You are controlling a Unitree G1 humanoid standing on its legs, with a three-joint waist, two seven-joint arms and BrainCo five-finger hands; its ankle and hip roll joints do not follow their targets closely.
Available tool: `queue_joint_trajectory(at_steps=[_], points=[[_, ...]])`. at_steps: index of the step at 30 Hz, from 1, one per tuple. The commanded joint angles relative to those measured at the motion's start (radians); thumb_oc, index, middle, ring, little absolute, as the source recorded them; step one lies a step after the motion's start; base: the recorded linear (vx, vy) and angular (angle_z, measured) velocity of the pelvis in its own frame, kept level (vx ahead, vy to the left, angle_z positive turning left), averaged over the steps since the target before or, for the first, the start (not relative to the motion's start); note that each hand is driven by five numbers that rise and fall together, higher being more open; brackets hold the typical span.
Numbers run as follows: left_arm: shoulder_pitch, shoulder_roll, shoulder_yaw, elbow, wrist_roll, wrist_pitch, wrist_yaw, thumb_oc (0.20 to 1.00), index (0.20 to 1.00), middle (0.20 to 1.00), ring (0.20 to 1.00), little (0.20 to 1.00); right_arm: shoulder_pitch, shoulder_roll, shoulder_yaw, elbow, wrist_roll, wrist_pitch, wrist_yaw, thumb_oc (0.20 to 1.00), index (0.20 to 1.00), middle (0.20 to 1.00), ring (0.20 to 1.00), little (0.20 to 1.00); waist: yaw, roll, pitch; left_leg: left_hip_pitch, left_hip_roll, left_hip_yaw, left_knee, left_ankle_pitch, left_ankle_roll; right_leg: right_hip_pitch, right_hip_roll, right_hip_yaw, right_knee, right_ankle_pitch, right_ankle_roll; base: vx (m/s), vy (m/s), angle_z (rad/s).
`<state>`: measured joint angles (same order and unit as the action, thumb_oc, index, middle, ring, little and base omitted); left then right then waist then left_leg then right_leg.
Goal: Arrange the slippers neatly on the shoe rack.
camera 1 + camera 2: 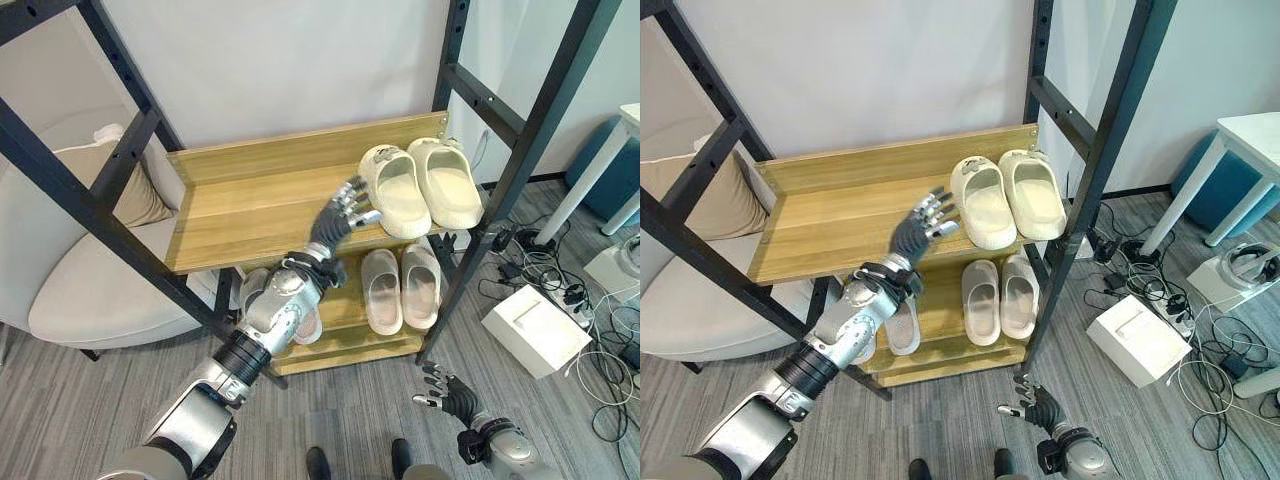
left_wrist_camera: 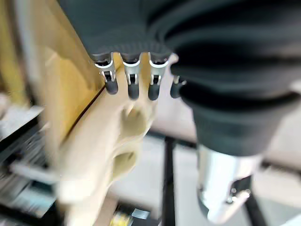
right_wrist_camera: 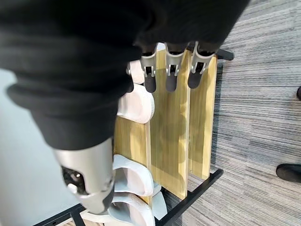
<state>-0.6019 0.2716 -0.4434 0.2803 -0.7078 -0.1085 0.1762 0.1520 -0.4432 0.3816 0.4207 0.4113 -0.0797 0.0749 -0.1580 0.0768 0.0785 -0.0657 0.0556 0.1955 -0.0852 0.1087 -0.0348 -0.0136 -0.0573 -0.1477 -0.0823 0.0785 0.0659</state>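
Left hand [image 1: 338, 222] open, fingers straight beside cream foam slippers [image 1: 420, 187] on wooden shoe rack [image 1: 250, 205] — pair best nudged square, gently.

Left arm: extended up and forward from the near left, left hand [image 1: 338, 218] raised, fingers [image 2: 132, 81] straight and spread, empty. Right arm: low at the near right, right hand [image 1: 1039, 407] with relaxed, loosely spread fingers, empty.

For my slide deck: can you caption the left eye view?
Robot's open left hand beside a cream slipper pair on the wooden shoe rack's top shelf; right hand low, open.
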Motion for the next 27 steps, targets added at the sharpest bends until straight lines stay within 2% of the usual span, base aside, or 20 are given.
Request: queue_joint_trajectory(at_steps=[1, 2, 5, 7, 9, 10, 11, 15, 17, 20, 22, 27], points=[[-0.093, 0.018, 0.109, -0.089, 0.169, -0.143, 0.107, 1.0, 1.0, 1.0, 1.0, 1.0, -0.023, 0.03, -0.016, -0.055, -0.015, -0.067, -0.019, 1.0, 1.0, 1.0, 1.0, 1.0, 0.02, -0.05, 0.009, 0.081, 0.069, -0.041, -0.002, -0.04, -0.09, 0.02, -0.06, -0.035, -0.005, -0.025, 0.095, -0.03, -0.019, 0.2], [-0.062, 0.043, 0.14, -0.196, 0.179, -0.177, 0.078, 1.0, 1.0, 1.0, 1.0, 1.0, -0.024, 0.035, -0.026, -0.053, -0.016, -0.075, -0.016, 1.0, 1.0, 1.0, 1.0, 1.0, 0.025, -0.052, 0.008, 0.079, 0.07, -0.043, -0.002, -0.041, -0.092, 0.021, -0.061, -0.038, -0.005, -0.026, 0.095, -0.01, 0.0, 0.22], [-0.015, 0.073, 0.17, -0.359, 0.129, -0.215, -0.018, 1.0, 1.0, 1.0, 1.0, 1.0, -0.012, 0.037, -0.039, -0.056, -0.01, -0.076, 0.001, 1.0, 1.0, 1.0, 1.0, 1.0, 0.035, -0.056, 0.002, 0.079, 0.071, -0.044, -0.002, -0.045, -0.094, 0.023, -0.064, -0.043, -0.005, -0.025, 0.098, 0.0, 0.012, 0.09], [0.041, 0.092, 0.122, -0.514, -0.025, -0.201, -0.205, 1.0, 1.0, 1.0, 1.0, 1.0, -0.001, 0.046, -0.049, -0.059, -0.003, -0.077, 0.017, 1.0, 1.0, 1.0, 1.0, 1.0, 0.046, -0.058, -0.003, 0.079, 0.07, -0.049, -0.002, -0.048, -0.094, 0.025, -0.066, -0.048, -0.005, -0.025, 0.099, 0.01, 0.008, 0.08], [0.078, 0.158, 0.057, -0.599, -0.082, -0.164, -0.333, 1.0, 1.0, 1.0, 1.0, 1.0, 0.009, 0.044, -0.061, -0.06, 0.002, -0.078, 0.033, 1.0, 1.0, 1.0, 1.0, 1.0, 0.053, -0.057, -0.008, 0.08, 0.069, -0.053, -0.002, -0.051, -0.092, 0.029, -0.066, -0.05, -0.005, -0.026, 0.1, 0.01, 0.004, 0.02], [0.08, 0.159, 0.057, -0.6, -0.083, -0.163, -0.334, 1.0, 1.0, 1.0, 1.0, 1.0, 0.01, 0.045, -0.061, -0.061, 0.001, -0.078, 0.033, 1.0, 1.0, 1.0, 1.0, 1.0, 0.054, -0.058, -0.009, 0.081, 0.069, -0.053, -0.002, -0.051, -0.093, 0.03, -0.067, -0.05, -0.005, -0.027, 0.1, 0.0, 0.0, 0.0], [0.087, 0.274, -0.044, -0.661, -0.124, -0.109, -0.456, 1.0, 1.0, 1.0, 1.0, 1.0, 0.008, 0.034, -0.062, -0.054, -0.004, -0.083, 0.052, 1.0, 1.0, 1.0, 1.0, 1.0, 0.061, -0.055, -0.012, 0.083, 0.067, -0.057, -0.002, -0.053, -0.091, 0.034, -0.066, -0.051, -0.005, -0.026, 0.101, 0.0, 0.0, 0.0], [0.098, 0.509, -0.285, -0.617, -0.106, -0.023, -0.608, 1.0, 1.0, 1.0, 1.0, 1.0, -0.011, 0.008, -0.018, -0.024, -0.007, -0.096, 0.083, 1.0, 1.0, 1.0, 1.0, 1.0, 0.069, -0.05, -0.01, 0.088, 0.064, -0.059, -0.002, -0.052, -0.088, 0.041, -0.067, -0.057, -0.005, -0.026, 0.106, 0.0, 0.004, -0.01], [0.19, 0.53, -0.315, -0.556, -0.055, -0.008, -0.626, 1.0, 1.0, 1.0, 1.0, 1.0, -0.018, -0.004, -0.012, -0.025, 0.004, -0.102, 0.089, 1.0, 1.0, 1.0, 1.0, 1.0, 0.074, -0.051, -0.007, 0.093, 0.063, -0.059, -0.002, -0.053, -0.087, 0.044, -0.067, -0.057, -0.005, -0.026, 0.105, 0.0, 0.0, 0.0], [0.302, 0.523, -0.32, -0.428, 0.066, 0.006, -0.63, 1.0, 1.0, 1.0, 1.0, 1.0, -0.018, -0.005, -0.01, -0.037, 0.037, -0.1, 0.099, 1.0, 1.0, 1.0, 1.0, 1.0, 0.074, -0.053, -0.008, 0.1, 0.061, -0.056, -0.002, -0.057, -0.084, 0.046, -0.068, -0.053, -0.005, -0.026, 0.106, 0.0, 0.0, 0.0], [0.392, 0.483, -0.286, -0.322, 0.127, 0.008, -0.609, 1.0, 1.0, 1.0, 1.0, 1.0, -0.02, 0.001, -0.011, -0.035, 0.042, -0.095, 0.099, 1.0, 1.0, 1.0, 1.0, 1.0, 0.077, -0.056, -0.011, 0.103, 0.062, -0.053, -0.002, -0.059, -0.082, 0.047, -0.069, -0.049, -0.005, -0.026, 0.106, 0.0, 0.0, 0.0], [0.601, 0.249, -0.109, 0.102, 0.284, -0.004, -0.458, 1.0, 1.0, 1.0, 1.0, 1.0, -0.016, 0.021, -0.035, -0.015, 0.053, -0.076, 0.076, 1.0, 1.0, 1.0, 1.0, 1.0, 0.086, -0.064, -0.019, 0.108, 0.061, -0.05, -0.002, -0.061, -0.077, 0.049, -0.07, -0.048, -0.005, -0.026, 0.102, 0.01, 0.007, -0.01]])
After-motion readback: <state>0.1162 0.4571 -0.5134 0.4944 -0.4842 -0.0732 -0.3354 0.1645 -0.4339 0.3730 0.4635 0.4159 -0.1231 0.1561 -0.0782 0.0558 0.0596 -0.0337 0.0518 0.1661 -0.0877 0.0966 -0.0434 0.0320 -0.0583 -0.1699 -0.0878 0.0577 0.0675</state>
